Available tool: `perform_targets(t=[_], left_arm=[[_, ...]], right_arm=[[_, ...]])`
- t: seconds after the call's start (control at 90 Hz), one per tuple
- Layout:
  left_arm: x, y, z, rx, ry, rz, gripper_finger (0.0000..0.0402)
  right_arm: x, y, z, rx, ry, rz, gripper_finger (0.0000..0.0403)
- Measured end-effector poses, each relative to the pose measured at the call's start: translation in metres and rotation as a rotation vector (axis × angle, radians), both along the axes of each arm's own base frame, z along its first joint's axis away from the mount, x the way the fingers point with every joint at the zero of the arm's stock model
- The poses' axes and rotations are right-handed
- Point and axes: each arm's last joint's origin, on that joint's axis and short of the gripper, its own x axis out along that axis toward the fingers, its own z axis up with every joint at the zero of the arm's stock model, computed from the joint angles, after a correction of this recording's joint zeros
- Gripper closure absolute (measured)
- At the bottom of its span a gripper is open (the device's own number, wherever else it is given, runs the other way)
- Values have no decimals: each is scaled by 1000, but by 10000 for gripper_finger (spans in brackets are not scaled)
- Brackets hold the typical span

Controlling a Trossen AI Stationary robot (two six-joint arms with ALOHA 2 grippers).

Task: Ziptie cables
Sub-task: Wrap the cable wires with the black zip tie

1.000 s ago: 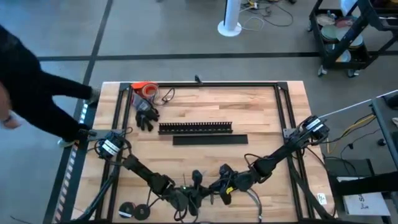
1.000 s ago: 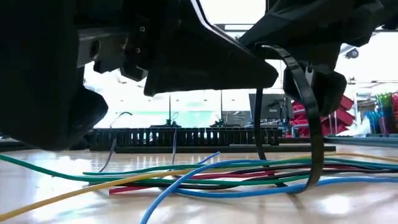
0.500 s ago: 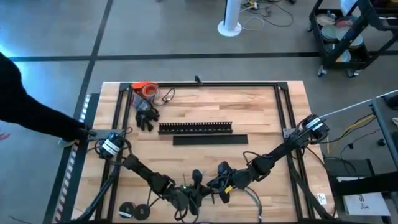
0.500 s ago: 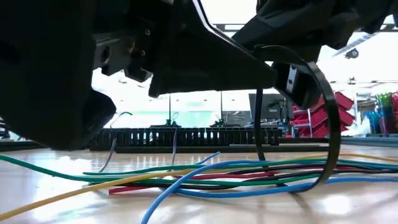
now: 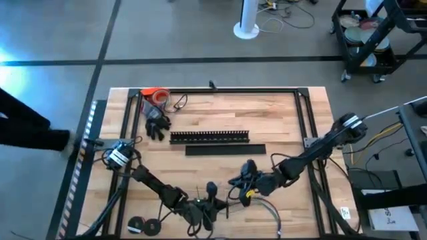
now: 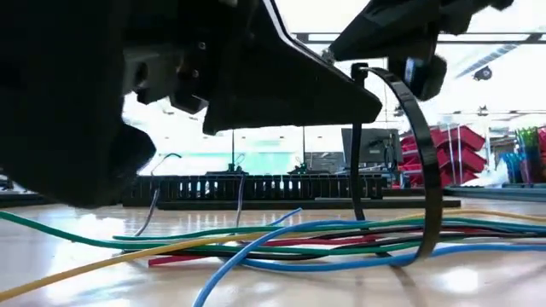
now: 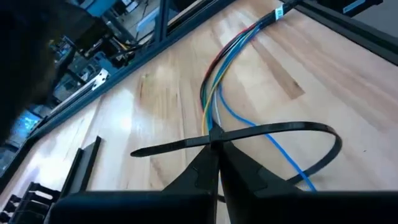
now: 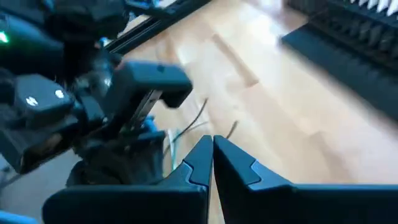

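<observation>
Bench (image 5: 220, 117): wooden top; slotted bar (image 5: 209, 137) and flat strip (image 5: 225, 150) lie mid-bench, well clear of the work.
Cables (image 7: 214, 93): thin coloured wires run along the near edge, fanned loose at one end. Light, limp and slippery, I judge; they will splay unless gathered, so take hold where they lie bunched.
Ziptie (image 7: 273, 134): stiff, springy black strap looped round the cables, not cinched.
Left gripper (image 7: 214, 146): jaws closed on the ziptie where its ends cross.
Right gripper (image 8: 211, 149): just beside the left one, jaws pressed together, apparently holding nothing.
Writing: none readable.
</observation>
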Motion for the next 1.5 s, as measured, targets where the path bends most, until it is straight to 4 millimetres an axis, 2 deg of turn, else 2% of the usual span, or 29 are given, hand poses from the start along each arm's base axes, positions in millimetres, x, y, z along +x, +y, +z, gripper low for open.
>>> perform_targets(t=[0.067, 0.156, 0.244, 0.378, 0.544, 0.733, 0.978, 1.144, 1.5], left_arm=[[1, 1, 0, -3, 0, 6, 401], [1, 2, 0, -4, 0, 9, 401], [1, 2, 0, -4, 1, 14, 401], [1, 2, -1, -8, 3, 20, 401], [2, 5, -1, -23, 2, 33, 401], [3, 6, -1, -29, 2, 38, 401], [3, 6, -1, -28, 3, 39, 402], [3, 6, -1, -27, 5, 39, 401], [3, 7, -1, -27, 6, 46, 402]], right_arm=[[-4, 2, 7, 15, -21, 8, 399], [-7, 10, 8, 30, -25, 30, 382], [-7, 17, -4, 94, 6, 4, 353], [-2, 25, -32, 246, 89, -35, 309], [10, 36, -50, 372, 37, 4, 289], [13, 37, -64, 402, 55, -22, 309], [14, 38, -64, 398, 45, -14, 351], [14, 38, -64, 375, 39, -2, 396], [16, 34, -63, 316, 16, -11, 403]])
